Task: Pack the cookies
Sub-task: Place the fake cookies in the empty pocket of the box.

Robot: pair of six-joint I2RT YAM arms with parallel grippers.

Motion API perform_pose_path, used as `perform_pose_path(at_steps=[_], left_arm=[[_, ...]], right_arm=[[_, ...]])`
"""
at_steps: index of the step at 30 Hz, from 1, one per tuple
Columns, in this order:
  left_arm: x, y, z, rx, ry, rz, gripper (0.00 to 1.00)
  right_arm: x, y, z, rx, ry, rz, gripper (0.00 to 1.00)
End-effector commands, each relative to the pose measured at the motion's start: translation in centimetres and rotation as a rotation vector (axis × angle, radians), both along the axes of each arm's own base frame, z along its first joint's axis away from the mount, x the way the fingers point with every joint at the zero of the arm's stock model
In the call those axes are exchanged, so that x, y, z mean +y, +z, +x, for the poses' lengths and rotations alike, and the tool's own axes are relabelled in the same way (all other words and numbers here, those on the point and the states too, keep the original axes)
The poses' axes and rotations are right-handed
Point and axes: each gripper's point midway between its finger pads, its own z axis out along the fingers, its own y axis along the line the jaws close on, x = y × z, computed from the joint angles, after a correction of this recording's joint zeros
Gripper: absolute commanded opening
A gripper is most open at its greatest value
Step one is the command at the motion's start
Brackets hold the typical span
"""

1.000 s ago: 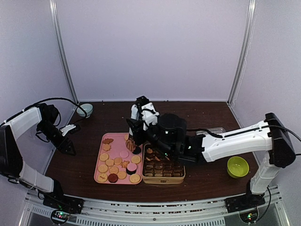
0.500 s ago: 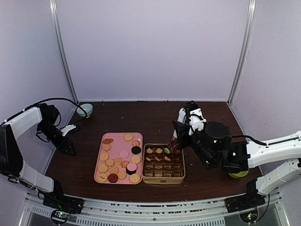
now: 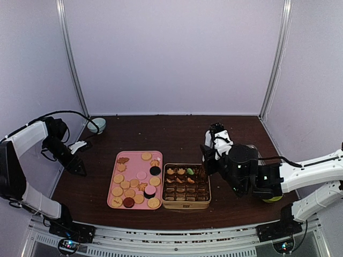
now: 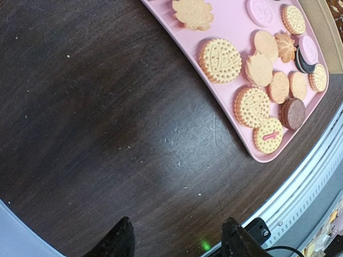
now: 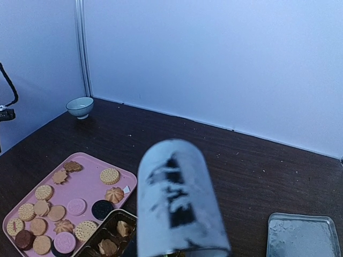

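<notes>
Jaws of the left hand are held apart, empty, parked over the desk so the pink tray is unobstructed; cookies are spread there, some slotted in the gold box; for the right hand, grip cannot be told.

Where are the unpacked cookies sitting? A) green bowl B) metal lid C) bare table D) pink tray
D: the loose cookies all lie on the pink tray, just left of the gold box.
</notes>
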Motion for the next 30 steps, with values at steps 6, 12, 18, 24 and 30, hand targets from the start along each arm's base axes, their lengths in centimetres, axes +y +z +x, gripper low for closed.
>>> perform_pose_path(at_steps=[6, 12, 18, 24, 30], left_arm=[[0.0, 0.8, 1.0, -0.038, 0.007, -0.014, 0.57], [0.0, 1.0, 1.0, -0.039, 0.008, -0.016, 0.57], [-0.1, 1.3, 1.1, -0.043, 0.009, -0.018, 0.57], [-0.1, 1.3, 1.1, -0.045, 0.010, -0.019, 0.57], [-0.1, 1.4, 1.0, -0.044, 0.008, -0.020, 0.58]], right_arm=[[0.3, -0.9, 0.6, 0.009, -0.033, -0.007, 0.04], [0.5, -1.0, 0.8, 0.011, -0.035, -0.009, 0.17], [0.4, -0.2, 0.8, 0.000, -0.033, -0.004, 0.26], [0.5, 1.0, 0.6, -0.015, -0.017, 0.005, 0.29], [0.8, 0.6, 0.6, -0.008, -0.008, -0.009, 0.31]])
